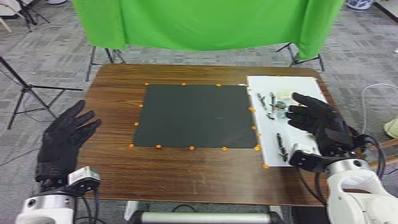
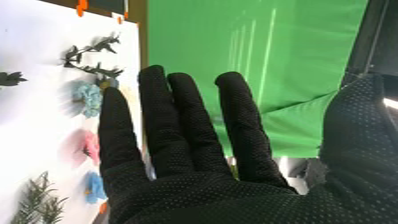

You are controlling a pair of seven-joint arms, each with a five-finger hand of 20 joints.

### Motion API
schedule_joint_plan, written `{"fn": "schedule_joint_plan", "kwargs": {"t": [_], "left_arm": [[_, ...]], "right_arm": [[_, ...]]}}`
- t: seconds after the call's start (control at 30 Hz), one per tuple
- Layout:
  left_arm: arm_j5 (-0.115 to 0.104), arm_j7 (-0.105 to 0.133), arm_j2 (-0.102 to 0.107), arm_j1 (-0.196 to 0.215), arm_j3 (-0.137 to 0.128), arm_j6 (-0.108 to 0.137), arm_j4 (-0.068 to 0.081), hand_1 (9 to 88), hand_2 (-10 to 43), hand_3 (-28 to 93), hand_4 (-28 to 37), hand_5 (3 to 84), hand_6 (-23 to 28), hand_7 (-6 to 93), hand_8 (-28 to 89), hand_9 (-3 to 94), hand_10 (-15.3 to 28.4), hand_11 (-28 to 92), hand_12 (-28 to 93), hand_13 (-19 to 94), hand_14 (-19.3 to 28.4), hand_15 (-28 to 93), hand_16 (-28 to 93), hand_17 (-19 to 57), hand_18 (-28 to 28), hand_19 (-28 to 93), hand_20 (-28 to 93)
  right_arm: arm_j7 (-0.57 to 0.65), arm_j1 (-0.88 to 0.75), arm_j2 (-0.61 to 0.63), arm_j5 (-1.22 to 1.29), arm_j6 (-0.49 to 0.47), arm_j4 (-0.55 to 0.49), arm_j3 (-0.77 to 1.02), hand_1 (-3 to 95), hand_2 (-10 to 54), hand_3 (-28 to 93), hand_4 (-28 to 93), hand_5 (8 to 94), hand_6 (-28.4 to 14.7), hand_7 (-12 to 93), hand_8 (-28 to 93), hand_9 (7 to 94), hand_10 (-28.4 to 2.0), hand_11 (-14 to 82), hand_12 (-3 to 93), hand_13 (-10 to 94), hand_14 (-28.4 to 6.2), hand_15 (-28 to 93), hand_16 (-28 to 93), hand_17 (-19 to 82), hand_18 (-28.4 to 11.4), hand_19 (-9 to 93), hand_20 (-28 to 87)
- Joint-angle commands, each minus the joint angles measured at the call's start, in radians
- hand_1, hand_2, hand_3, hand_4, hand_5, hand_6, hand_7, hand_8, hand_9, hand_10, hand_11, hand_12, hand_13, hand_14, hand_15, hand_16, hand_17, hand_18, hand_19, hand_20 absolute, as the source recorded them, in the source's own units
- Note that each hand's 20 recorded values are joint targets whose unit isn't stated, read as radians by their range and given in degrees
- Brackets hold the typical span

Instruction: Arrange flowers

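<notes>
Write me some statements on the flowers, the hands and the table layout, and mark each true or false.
1. The dark mat lies left of the white sheet on the wooden table. True.
2. The pink flower lies on the dark mat. False: it lies on the white sheet.
3. The right hand is open, with no flower in it. True.
4. The left hand is closed around a flower. False: it is open and empty, by the table's left edge.
5. The green cloth hangs beyond the table's far edge. True.
</notes>
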Motion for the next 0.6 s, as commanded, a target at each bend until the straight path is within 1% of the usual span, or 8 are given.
{"fn": "schedule_joint_plan", "kwargs": {"t": [0.03, 0.1, 0.13, 0.33, 0.4, 0.43, 0.53, 0.6], "left_arm": [[-0.003, 0.0, 0.0, 0.007, 0.003, 0.007, 0.003, 21.4, 4.9, 82, -26.6, 34.8, 7.1, 15.9, -11, 32.8, 17.5, 23, 10, 25, 24.5, 44, -8, -10.3, 23.2, 54, 1], [-0.003, 0.001, 0.0, 0.005, 0.004, 0.008, 0.003, 21.4, 4.9, 82, -26.6, 34.8, 7.2, 15.9, -11, 32.8, 17.5, 23, 10, 25, 24.6, 44, -8, -10.3, 23.2, 54, 1], [0.0, -0.006, -0.004, 0.004, 0.001, 0.005, 0.003, 21.4, 4.9, 83, -26.6, 34.8, 7.2, 16.0, -11, 32.8, 17.5, 23, 10, 25, 24.5, 44, -8, -10.3, 23.2, 54, 1], [-0.006, 0.005, 0.001, 0.014, 0.003, 0.015, -0.001, 21.5, 5.0, 82, -26.6, 34.9, 7.3, 15.9, -11, 32.8, 17.5, 23, 10, 25, 24.6, 44, -8, -10.3, 23.2, 54, 1], [-0.003, -0.002, -0.002, 0.01, 0.003, 0.014, 0.0, 21.5, 5.0, 82, -26.5, 34.9, 7.2, 15.9, -11, 32.8, 17.5, 23, 10, 25, 24.6, 44, -8, -10.3, 23.3, 54, 1], [-0.007, 0.003, -0.001, 0.016, 0.004, 0.018, -0.001, 21.5, 5.1, 82, -26.5, 34.9, 7.3, 15.9, -11, 32.8, 17.5, 23, 10, 25, 24.6, 44, -8, -10.3, 23.2, 54, 1], [-0.015, 0.016, 0.005, 0.025, 0.008, 0.029, -0.003, 21.4, 5.1, 82, -26.5, 34.9, 7.3, 16.0, -11, 32.9, 17.6, 23, 10, 25, 24.6, 44, -8, -10.3, 23.3, 54, 1], [-0.008, 0.009, 0.0, 0.02, 0.011, 0.021, -0.002, 21.5, 5.1, 82, -26.5, 34.9, 7.3, 16.0, -11, 32.9, 17.6, 23, 10, 25, 24.6, 44, -8, -10.3, 23.3, 54, 1]], "right_arm": [[0.003, -0.002, 0.005, -0.017, 0.009, -0.001, 0.002, 8.9, 5.6, 91, -28, 41.9, -3.4, 23, -17, 44.3, -17.6, 17.9, 12.4, 38, -20.0, 28, 15, 4, -23.1, 47, 12], [0.023, 0.005, 0.004, -0.051, 0.01, -0.001, 0.0, 9.5, 4.8, 92, -28, 41.8, -3.4, 23, -17, 44.3, -17.6, 18.2, 12.4, 38, -19.9, 28, 15, 4, -23.2, 47, 13], [0.026, 0.0, 0.004, -0.055, 0.012, -0.003, 0.002, 10.2, 4.0, 92, -28, 41.7, -3.4, 24, -17, 44.4, -17.6, 18.5, 12.4, 38, -19.8, 28, 15, 5, -23.1, 47, 13], [0.042, 0.003, -0.005, -0.072, 0.005, -0.004, 0.006, 12.0, 2.3, 91, -28, 41.6, -3.5, 24, -17, 44.4, -17.6, 19.6, 12.4, 39, -19.2, 30, 15, 6, -23.2, 48, 13], [0.054, 0.006, -0.005, -0.081, 0.01, -0.006, 0.003, 12.2, 2.1, 91, -28, 41.6, -3.5, 24, -17, 44.4, -17.7, 20.0, 12.4, 39, -19.2, 31, 15, 6, -23.2, 49, 13], [0.062, 0.006, -0.009, -0.087, 0.005, -0.007, 0.004, 12.3, 2.0, 91, -28, 41.7, -3.6, 24, -17, 44.4, -17.7, 20.2, 12.4, 39, -19.2, 31, 14, 6, -23.1, 49, 13], [0.159, 0.032, 0.004, -0.213, 0.057, -0.017, -0.027, 12.7, 1.8, 91, -28, 42.0, -3.8, 24, -18, 44.7, -17.9, 21.8, 12.7, 39, -18.9, 33, 14, 7, -23.4, 50, 13], [0.269, 0.055, 0.036, -0.349, 0.12, -0.024, -0.064, 14.6, 0.3, 90, -28, 44.4, -4.8, 26, -19, 45.2, -18.3, 30.2, 12.6, 41, -17.5, 46, 11, 10, -23.3, 56, 14]]}}
